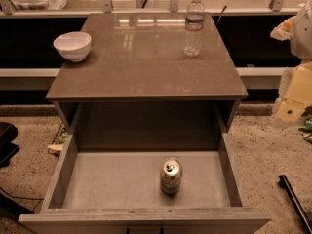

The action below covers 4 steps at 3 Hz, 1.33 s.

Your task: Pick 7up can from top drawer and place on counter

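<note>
Can: a small aluminium soda can (171, 176) was seen standing upright, with a silver top, a pull tab and pale whitish-green printed sides.
Can's place: it was set on the floor of the wide, shallow grey top drawer (107, 179) — right of the middle, nearer the front wall than the back, and touching no wall.
Drawer: it was shown pulled out toward the camera from under the cabinet top, so that its plain flat floor and low side walls were laid open.
Counter: the flat, glossy grey-brown rectangular counter top (141, 67) was lit from behind, and pale reflections were cast on its far half.
Gripper: the pale cream gripper (294, 99) was placed at the right edge of the view — beside the cabinet and well apart from the can. No contact with the can, the drawer or the counter was shown. How far it was opened could not be told.
On the counter: a tall clear plastic water bottle (194, 26) was stood upright toward the back right, and a round white bowl (72, 46) was set at the left edge.
Writing: greenish print was seen on the can's side, but no brand name could be read. The bottle's label band was likewise not legible.
Floor: a thin dark rod (294, 201) was left lying on the speckled floor at the lower right.
</note>
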Tool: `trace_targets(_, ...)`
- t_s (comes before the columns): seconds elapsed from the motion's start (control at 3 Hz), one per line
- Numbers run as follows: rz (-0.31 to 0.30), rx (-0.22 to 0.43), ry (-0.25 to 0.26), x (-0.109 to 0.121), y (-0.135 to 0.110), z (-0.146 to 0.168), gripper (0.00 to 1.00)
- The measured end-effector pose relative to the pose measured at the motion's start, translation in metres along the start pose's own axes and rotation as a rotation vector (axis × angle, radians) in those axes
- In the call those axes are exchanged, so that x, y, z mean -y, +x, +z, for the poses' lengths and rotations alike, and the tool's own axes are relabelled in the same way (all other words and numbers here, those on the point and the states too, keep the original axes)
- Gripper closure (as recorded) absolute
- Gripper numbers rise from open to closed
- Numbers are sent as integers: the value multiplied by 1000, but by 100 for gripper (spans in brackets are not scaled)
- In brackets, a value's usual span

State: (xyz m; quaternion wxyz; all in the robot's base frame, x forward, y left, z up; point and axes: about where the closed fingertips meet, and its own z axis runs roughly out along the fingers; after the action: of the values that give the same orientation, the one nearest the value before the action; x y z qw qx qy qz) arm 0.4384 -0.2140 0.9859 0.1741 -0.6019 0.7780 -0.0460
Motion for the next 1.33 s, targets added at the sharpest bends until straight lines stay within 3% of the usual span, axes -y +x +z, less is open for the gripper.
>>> trace_targets(0.33,-2,7,-1,0,0,1,0)
trace_targets(0.67,-27,93,-12,-7,-5,10,0)
trace_targets(1.33,-102,477,-14,-32,-19,65,0)
